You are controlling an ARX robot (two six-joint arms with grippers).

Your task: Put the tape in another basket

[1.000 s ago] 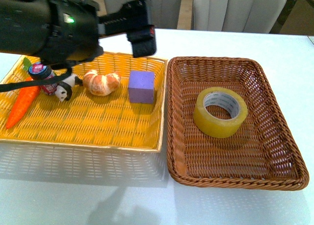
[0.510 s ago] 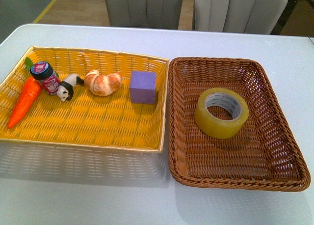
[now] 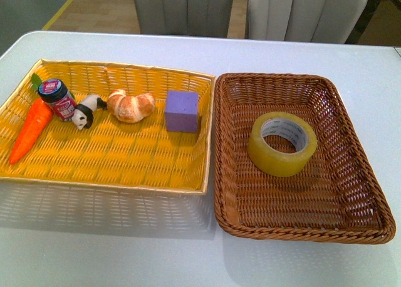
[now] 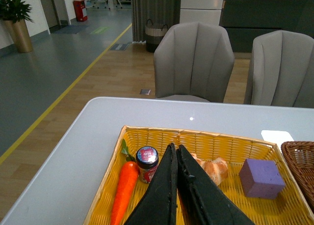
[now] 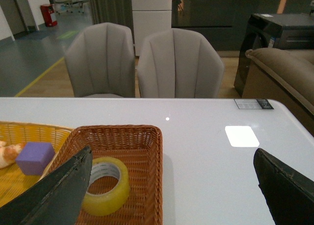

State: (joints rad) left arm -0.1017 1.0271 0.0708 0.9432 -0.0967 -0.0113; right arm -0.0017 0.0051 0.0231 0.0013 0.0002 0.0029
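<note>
Tape lies flat in your brown wicker basket, hole up, nearer its far half and clear of the walls. Beside it, the yellow basket holds a carrot, a small jar, a panda figure, a croissant and a purple block. Your left gripper has its fingers pressed together, holding nothing; your right gripper is spread wide, empty.

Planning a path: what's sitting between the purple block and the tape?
Front view: between the purple block and tape stand only the adjoining walls of the yellow basket and brown basket.
</note>
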